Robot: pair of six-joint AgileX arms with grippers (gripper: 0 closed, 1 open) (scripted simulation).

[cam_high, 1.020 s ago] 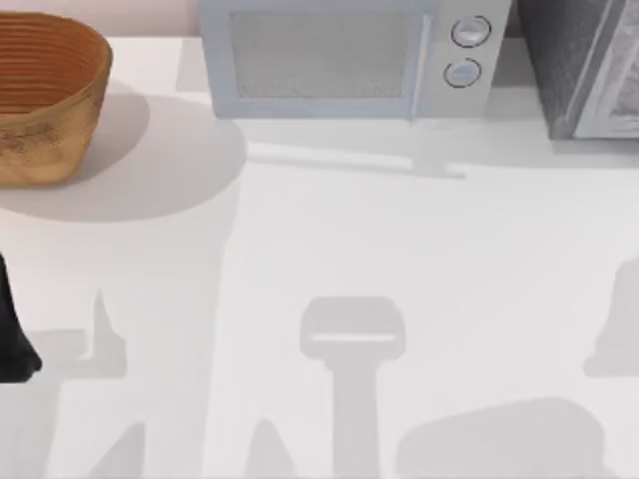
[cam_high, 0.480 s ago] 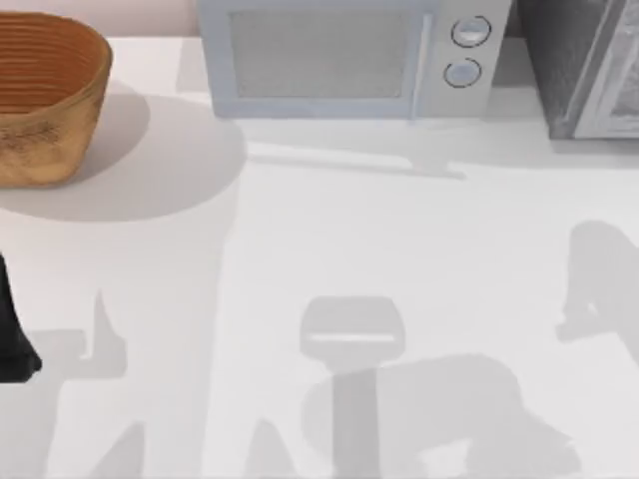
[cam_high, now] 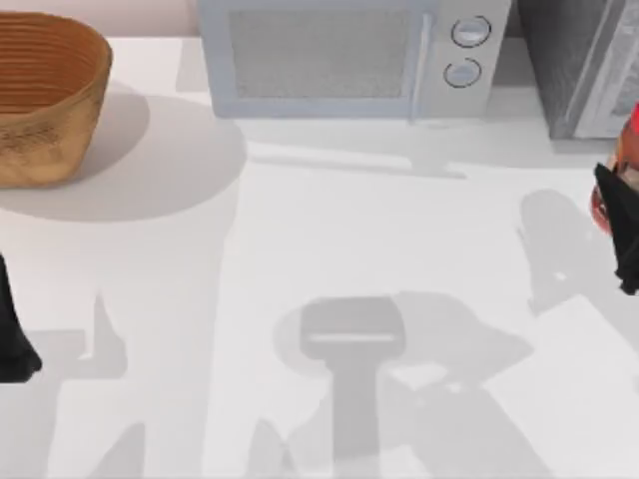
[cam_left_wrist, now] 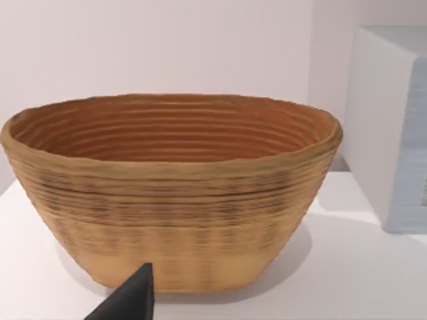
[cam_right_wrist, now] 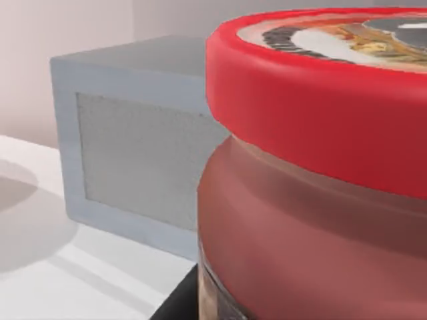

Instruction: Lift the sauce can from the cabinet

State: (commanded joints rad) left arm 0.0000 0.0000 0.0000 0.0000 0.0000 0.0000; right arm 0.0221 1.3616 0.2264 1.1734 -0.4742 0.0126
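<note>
The sauce can (cam_high: 629,150) shows at the table's right edge, just in front of the dark grey speckled cabinet (cam_high: 564,60). It has a red lid and a red-orange side. My right gripper (cam_high: 621,230) is shut on it, black against the can's near side. In the right wrist view the sauce can (cam_right_wrist: 313,200) looms very close, its red lid with the round emblem on top, and one black finger (cam_right_wrist: 177,303) lies by its base. Its shadow falls on the table to the left. My left gripper (cam_high: 12,339) is parked at the left edge.
A light grey microwave (cam_high: 339,60) with two round knobs stands at the back centre, also in the right wrist view (cam_right_wrist: 133,147). The big woven basket (cam_high: 45,95) sits at the back left, straight ahead of the left wrist camera (cam_left_wrist: 173,193).
The right gripper with the sauce can has come into the top view at the right edge. The arm's shadow has slid left and back across the table. The left arm has not moved.
</note>
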